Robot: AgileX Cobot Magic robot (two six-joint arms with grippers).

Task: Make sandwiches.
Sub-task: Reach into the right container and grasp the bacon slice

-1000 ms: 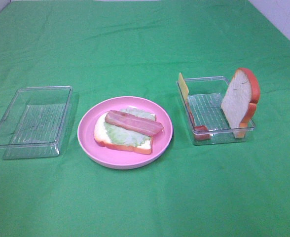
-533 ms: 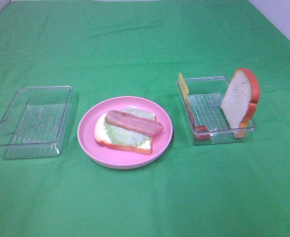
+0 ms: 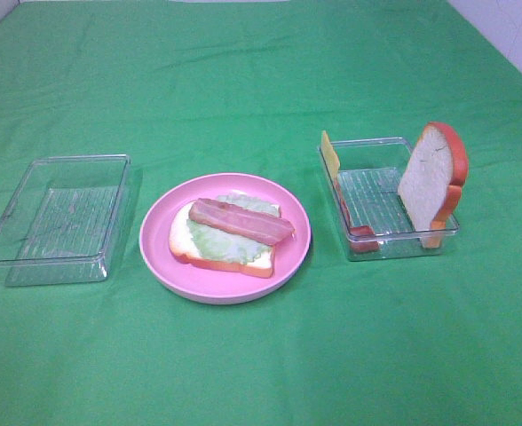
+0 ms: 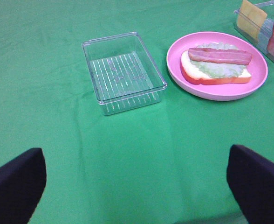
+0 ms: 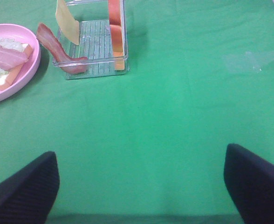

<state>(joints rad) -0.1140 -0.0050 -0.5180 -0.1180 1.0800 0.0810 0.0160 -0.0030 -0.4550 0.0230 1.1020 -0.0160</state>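
A bread slice [image 3: 183, 241] lies on the round pink plate [image 3: 159, 257], with a lettuce leaf [image 3: 209, 241] and a meat strip [image 3: 241, 221] on top. It also shows in the left wrist view [image 4: 216, 78]. In the right clear tray [image 3: 388, 241] a second bread slice [image 3: 431, 177] stands on edge, a yellow cheese slice [image 3: 330, 154] leans on the left wall and another meat strip [image 3: 362, 235] hangs at the near corner. No gripper shows in the high view. My left gripper [image 4: 137, 186] and right gripper [image 5: 141, 186] are open and empty, well short of the food.
An empty clear tray [image 3: 59, 216] stands left of the plate. A green cloth [image 3: 261, 355] covers the table. A pale wall shows at the back right corner.
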